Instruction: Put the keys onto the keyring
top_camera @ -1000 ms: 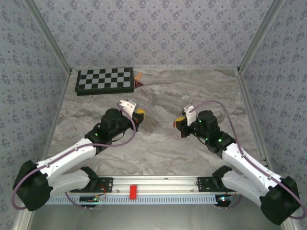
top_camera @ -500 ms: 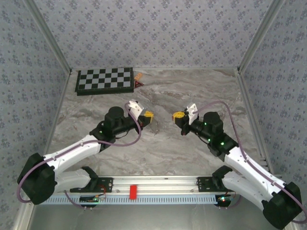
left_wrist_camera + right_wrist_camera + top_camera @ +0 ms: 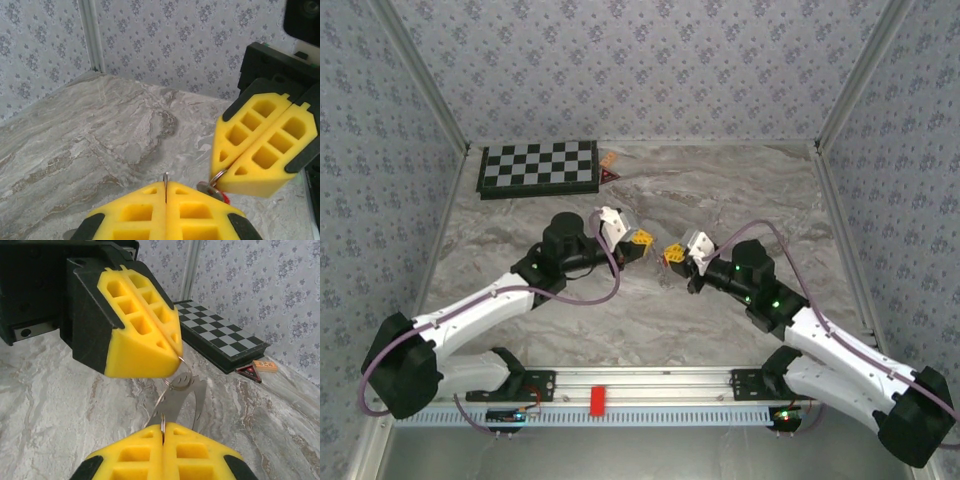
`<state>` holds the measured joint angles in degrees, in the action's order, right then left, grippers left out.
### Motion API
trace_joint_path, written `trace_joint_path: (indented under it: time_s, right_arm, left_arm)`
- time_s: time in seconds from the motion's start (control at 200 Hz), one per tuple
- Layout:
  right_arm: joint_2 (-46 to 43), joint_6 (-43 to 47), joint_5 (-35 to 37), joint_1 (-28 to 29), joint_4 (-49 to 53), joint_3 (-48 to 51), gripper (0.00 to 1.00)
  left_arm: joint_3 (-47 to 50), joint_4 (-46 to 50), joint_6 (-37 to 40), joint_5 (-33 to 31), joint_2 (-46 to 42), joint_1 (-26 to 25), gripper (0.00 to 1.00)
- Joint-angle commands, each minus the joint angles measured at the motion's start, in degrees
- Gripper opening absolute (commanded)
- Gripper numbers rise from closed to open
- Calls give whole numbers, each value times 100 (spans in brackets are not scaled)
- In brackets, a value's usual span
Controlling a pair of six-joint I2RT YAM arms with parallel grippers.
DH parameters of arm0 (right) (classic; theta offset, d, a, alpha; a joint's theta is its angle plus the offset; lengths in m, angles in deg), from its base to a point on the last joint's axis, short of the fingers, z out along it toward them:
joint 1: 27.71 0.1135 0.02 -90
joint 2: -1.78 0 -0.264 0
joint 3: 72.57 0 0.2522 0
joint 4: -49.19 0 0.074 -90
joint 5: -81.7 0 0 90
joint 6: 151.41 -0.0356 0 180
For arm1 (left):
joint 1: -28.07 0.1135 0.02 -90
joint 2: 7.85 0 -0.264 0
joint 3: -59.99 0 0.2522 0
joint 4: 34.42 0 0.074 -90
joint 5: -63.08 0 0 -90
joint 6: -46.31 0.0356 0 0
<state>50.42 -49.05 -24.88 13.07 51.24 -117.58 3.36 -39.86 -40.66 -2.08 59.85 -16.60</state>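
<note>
My two grippers meet tip to tip over the middle of the marble table. The left gripper (image 3: 642, 240) is shut on the keyring (image 3: 187, 366), a thin wire loop. A flat silvery metal charm (image 3: 186, 397) dangles from the loop. In the left wrist view only a sliver of the keyring (image 3: 165, 179) pokes out between my left fingers. The right gripper (image 3: 672, 255) is shut on a small ring carrying the key (image 3: 211, 190), which hangs below its yellow fingers (image 3: 260, 145) with a bit of red showing. The key hangs just right of the left gripper's tips.
A folded chessboard (image 3: 538, 167) lies at the back left, with a dark red triangular piece (image 3: 609, 165) beside it. A red block (image 3: 597, 400) sits on the rail at the near edge. Patterned walls close in the table on three sides.
Both arms have swung inward toward each other. The gap between the two grippers has shrunk from wide to nearly touching. Both have stayed shut on their items.
</note>
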Motion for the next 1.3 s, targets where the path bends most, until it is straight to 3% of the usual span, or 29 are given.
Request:
trace_joint_path:
  time_s: [0.0, 0.265, 0.715, 1.294]
  right_arm:
    - [132, 378, -104, 12, 134, -279, 0]
    - [297, 608, -364, -34, 705, -560, 0]
    - [304, 1105, -385, -24, 1707, -1046, 0]
    - [446, 1241, -338, 84, 1645, -1063, 0]
  left_arm:
    - [228, -274, 334, -372, -294, -276, 0]
    - [638, -486, 664, -1372, -748, -702, 0]
    - [854, -729, 445, -1358, -835, -737, 0]
    - [767, -516, 427, -1089, -811, -754, 0]
